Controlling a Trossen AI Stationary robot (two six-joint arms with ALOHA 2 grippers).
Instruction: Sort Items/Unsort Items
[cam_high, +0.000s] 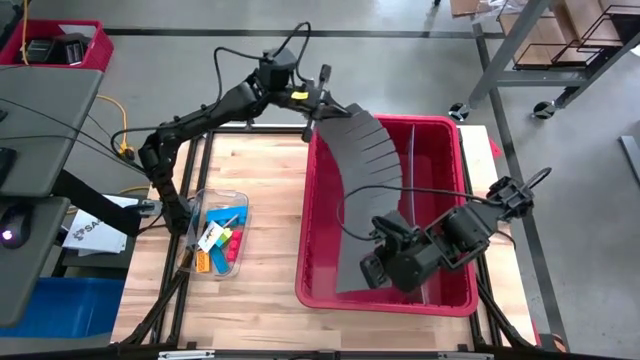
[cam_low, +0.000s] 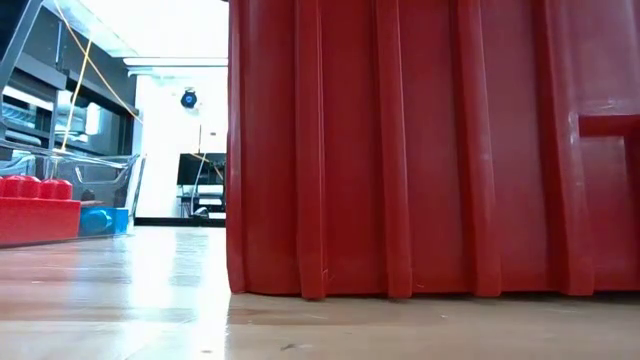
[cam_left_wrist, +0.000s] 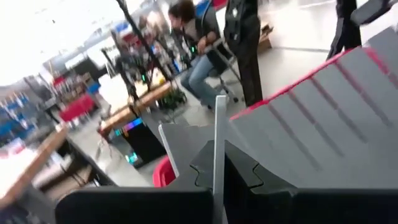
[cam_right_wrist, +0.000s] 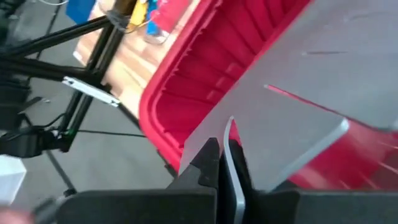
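Observation:
The items (cam_high: 220, 238), orange, blue, yellow, red and green pieces, lie in a small clear tub (cam_high: 236, 200) on the table's left part; the low view shows red pieces (cam_low: 35, 205) of them. A long grey slotted sheet (cam_high: 365, 190) arches over the big red bin (cam_high: 315, 290). My left gripper (cam_high: 318, 102) is shut on the sheet's far end, above the bin's far left corner. My right gripper (cam_high: 372, 262) is shut on its near end, over the bin's near part. My left gripper pinches the grey sheet's far end (cam_left_wrist: 219, 149) between its two fingers, coming about level from the table's far left. The sheet (cam_left_wrist: 323, 118) rises away from the fingers, clear of the table. My right gripper pinches the sheet's near edge (cam_right_wrist: 229, 146) between its two fingers, slanting down from the right. The sheet (cam_right_wrist: 311, 81) bows upward from the hold, above the bin's inside.
A thin pale divider (cam_high: 412, 175) stands upright inside the red bin. In the low view the bin's ribbed wall (cam_low: 430, 150) fills most of the picture. Bare wooden table top (cam_high: 260, 160) lies between the tub and the bin. A person sits beyond the table.

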